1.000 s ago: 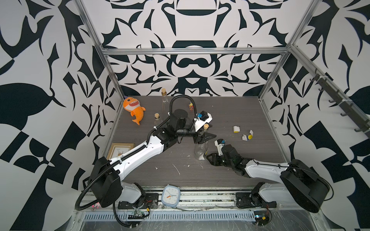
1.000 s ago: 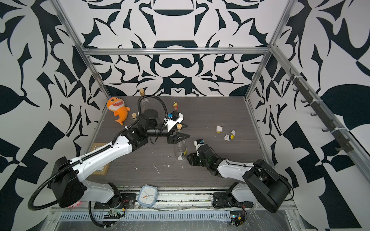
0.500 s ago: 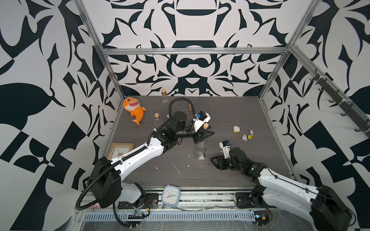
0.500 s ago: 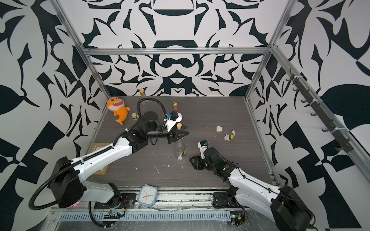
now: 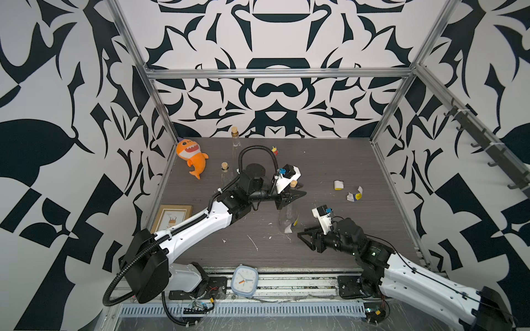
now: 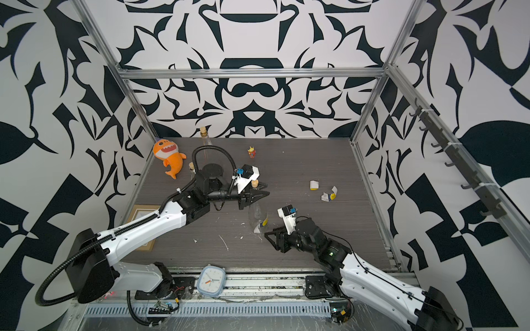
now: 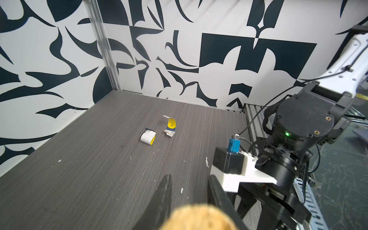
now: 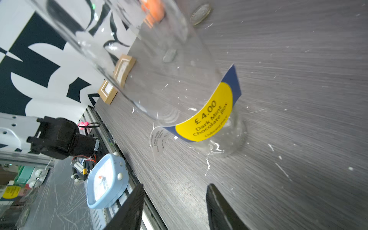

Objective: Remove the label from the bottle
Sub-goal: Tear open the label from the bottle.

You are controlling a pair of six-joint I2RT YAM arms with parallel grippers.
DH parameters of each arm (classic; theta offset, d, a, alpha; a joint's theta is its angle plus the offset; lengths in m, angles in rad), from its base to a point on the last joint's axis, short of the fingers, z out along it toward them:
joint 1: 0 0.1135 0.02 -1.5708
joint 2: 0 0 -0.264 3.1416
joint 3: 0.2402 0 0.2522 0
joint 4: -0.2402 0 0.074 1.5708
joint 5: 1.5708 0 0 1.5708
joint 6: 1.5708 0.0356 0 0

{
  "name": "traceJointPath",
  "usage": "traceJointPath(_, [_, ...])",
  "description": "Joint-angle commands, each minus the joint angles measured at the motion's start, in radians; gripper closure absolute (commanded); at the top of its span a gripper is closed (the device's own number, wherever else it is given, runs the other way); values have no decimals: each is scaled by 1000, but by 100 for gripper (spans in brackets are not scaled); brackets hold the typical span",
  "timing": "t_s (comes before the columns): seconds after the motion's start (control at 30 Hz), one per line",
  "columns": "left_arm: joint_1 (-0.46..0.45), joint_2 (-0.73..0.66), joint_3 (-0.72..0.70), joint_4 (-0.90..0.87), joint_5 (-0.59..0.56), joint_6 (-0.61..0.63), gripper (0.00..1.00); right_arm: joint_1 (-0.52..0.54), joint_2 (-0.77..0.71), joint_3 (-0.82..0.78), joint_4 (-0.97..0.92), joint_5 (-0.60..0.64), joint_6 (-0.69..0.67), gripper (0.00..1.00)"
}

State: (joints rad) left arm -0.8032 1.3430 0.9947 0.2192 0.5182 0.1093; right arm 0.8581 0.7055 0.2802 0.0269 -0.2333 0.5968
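A clear glass bottle [image 5: 287,217] with a cork [image 5: 293,183] stands mid-table. My left gripper [image 5: 299,195] is shut on its neck just under the cork; in the left wrist view the blurred cork [image 7: 199,218] sits between the dark fingers [image 7: 163,195]. A yellow and blue label [image 8: 209,117] wraps the bottle's lower part, with a white flap [image 8: 159,139] peeled loose at one end. My right gripper [image 5: 304,235] is open and empty, low over the table, a short way to the bottle's front right. Its fingers [image 8: 218,207] point at the label.
Two torn label pieces [image 5: 338,184] [image 5: 354,195] lie right of the bottle. An orange shark plush [image 5: 192,157] and two other corked bottles [image 5: 235,140] [image 5: 225,172] are at the back left, a small figure at the back middle. A picture frame [image 5: 172,216] lies left, a blue clock [image 5: 244,280] at the front edge.
My left gripper has closed on the bottle's neck. My right gripper has drawn back from the bottle's base toward the front right and stays open.
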Motion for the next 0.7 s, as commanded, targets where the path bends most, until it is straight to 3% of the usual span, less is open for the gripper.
traceJointPath(0.0, [-1,-31,-9,-11,4,47,100,65,34,68,56,86,-18,47])
traceJointPath(0.33, [-1,-33,0,-21,-15,33,100,141,133,77,179,184,-3,48])
traceJointPath(0.67, [-4,-39,-2,-30,-22,22,100,165,258,106,276,228,-11,57])
